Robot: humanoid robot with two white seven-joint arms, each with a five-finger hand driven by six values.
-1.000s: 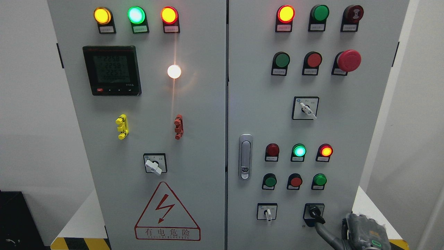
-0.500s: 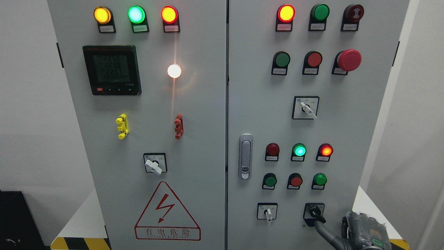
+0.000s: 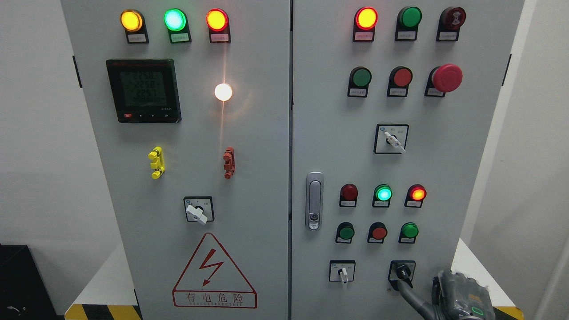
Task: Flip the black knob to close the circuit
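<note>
The right hand (image 3: 455,295), grey and ridged, rises from the bottom right corner, a dark finger (image 3: 405,289) touching the black knob (image 3: 403,271) low on the smooth grey cabinet (image 3: 266,178); its grip is unclear. White walls flank it. The knob's handle now points straighter down.

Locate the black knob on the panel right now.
Head view: black knob sits bottom right of the right door, right of the white-handled selector switch, with the right hand touching it.
</note>
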